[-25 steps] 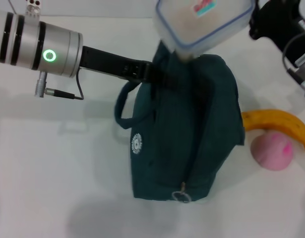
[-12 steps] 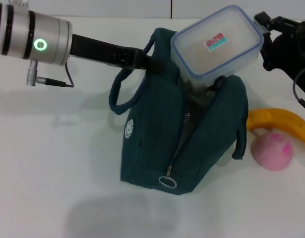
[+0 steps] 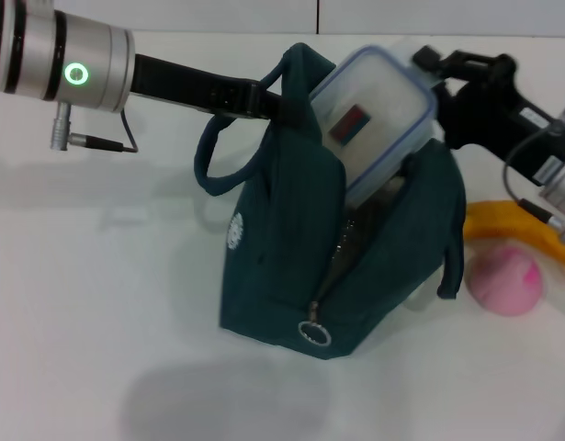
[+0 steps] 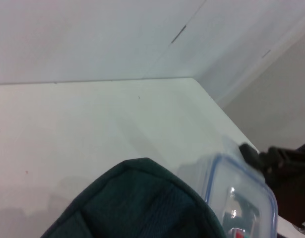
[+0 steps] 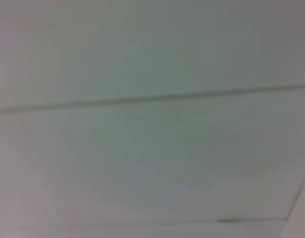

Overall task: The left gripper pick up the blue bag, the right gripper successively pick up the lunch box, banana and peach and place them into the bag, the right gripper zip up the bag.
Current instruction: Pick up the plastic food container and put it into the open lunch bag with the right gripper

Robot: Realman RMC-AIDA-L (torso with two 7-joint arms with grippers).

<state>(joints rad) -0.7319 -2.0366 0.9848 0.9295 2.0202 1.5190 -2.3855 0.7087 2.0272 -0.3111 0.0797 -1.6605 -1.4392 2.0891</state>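
Right gripper [image 3: 435, 75] clamps the lunch box [image 3: 374, 115] by its far rim, tilted half into the blue bag [image 3: 291, 266]; rigid, slick plastic. Left gripper [image 3: 287, 103] pinches the soft bag's top edge

A bare robot test lab, judging by the plain white desk [image 3: 98, 303] and blank white panelled wall [image 4: 92, 34] behind its far edge.

White table top and pale wall

A plain white table [image 3: 98, 322] fills the head view. Behind it rises a pale wall [image 4: 92, 34] crossed by thin dark seam lines [image 5: 142, 100].
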